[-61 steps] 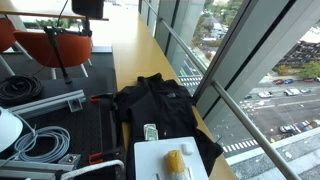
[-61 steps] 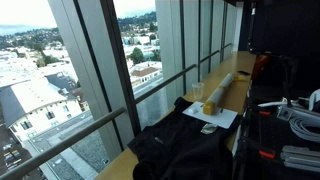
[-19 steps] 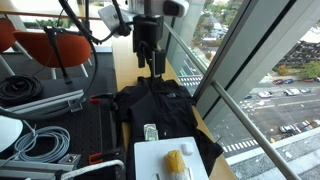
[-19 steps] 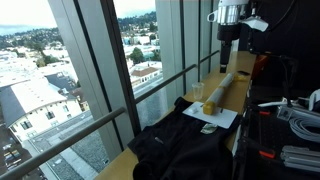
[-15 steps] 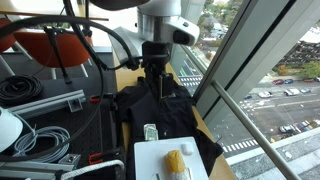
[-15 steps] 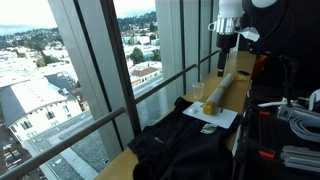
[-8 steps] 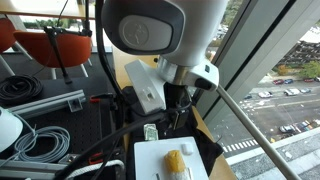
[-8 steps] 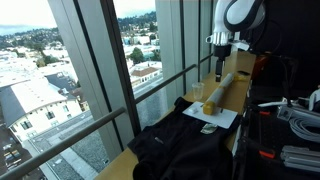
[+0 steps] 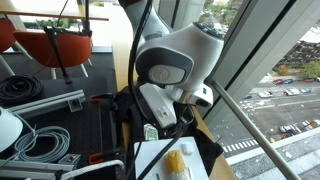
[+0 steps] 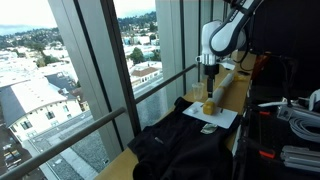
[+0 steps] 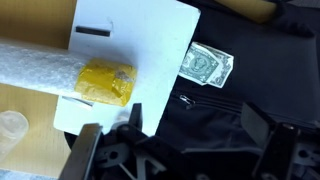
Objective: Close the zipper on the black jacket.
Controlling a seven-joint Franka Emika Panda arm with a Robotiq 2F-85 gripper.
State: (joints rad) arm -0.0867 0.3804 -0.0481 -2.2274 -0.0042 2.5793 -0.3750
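Observation:
The black jacket (image 10: 180, 150) lies rumpled on the wooden counter by the window; in an exterior view my arm covers most of it (image 9: 125, 105). In the wrist view the jacket (image 11: 215, 115) fills the lower right, and a small metal zipper pull (image 11: 186, 98) shows on it. My gripper (image 11: 198, 130) hangs open and empty above the jacket, one finger on each side, close to the corner of the white board (image 11: 140, 35). In an exterior view the gripper (image 10: 210, 76) is above the board (image 10: 222, 118).
A yellow object (image 11: 105, 82) and a bubble-wrap roll (image 11: 35, 65) lie on the board. A dollar bill (image 11: 208, 66) lies on the jacket beside it. Window glass and a rail (image 10: 150, 85) run along the counter. Coiled cables (image 9: 35, 145) and an orange chair (image 9: 60, 45) are nearby.
My arm has swung down from high up toward the board and jacket. The jacket and board have not moved.

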